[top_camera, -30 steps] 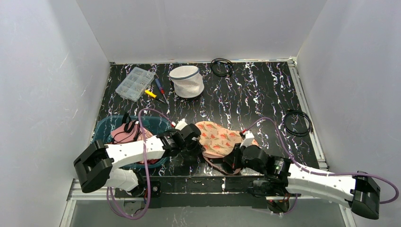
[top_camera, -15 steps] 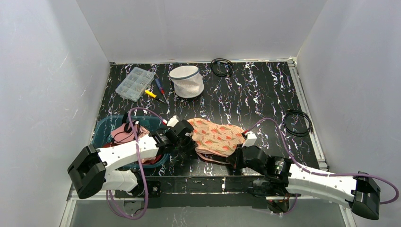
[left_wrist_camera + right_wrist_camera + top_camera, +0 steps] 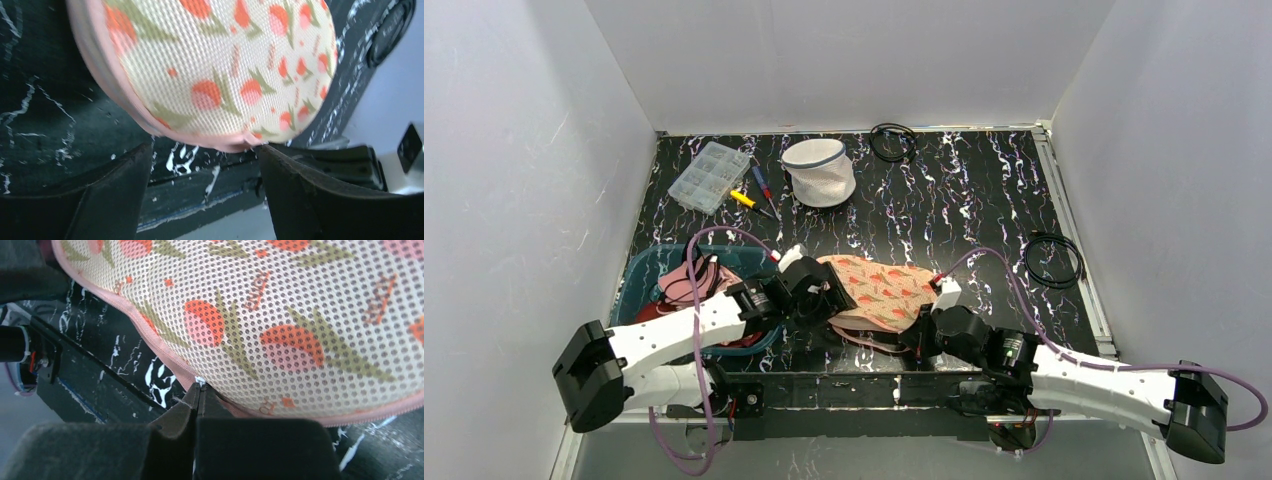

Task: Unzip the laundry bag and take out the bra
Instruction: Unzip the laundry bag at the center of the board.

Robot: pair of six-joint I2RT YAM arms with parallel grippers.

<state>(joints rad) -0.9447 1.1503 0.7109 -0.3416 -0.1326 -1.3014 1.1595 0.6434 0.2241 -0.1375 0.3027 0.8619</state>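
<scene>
From above, a cream mesh pouch [image 3: 879,290] printed with orange-red flowers and edged in pink trim lies on the black marbled table [image 3: 954,190] near its front edge, between the two arms; the left gripper [image 3: 819,300] sits at the pouch's left end and the right gripper [image 3: 919,335] at its near right edge; the small white mesh drum-shaped laundry bag [image 3: 819,170] with blue-grey trim stands well apart at the far side of the table, touched by neither arm; a teal plastic basin [image 3: 637,272] holding pink garments sits under the left arm.

In the left wrist view, the left gripper [image 3: 204,152] has its black fingers [image 3: 115,190] spread wide; the pouch's [image 3: 225,65] pink-edged rim hangs just above the gap, pinched by neither finger.

In the right wrist view, the right gripper [image 3: 199,387] has its fingertips pressed together on the pouch's [image 3: 280,315] pink trim, a tiny white bit showing at the very tips.
</scene>
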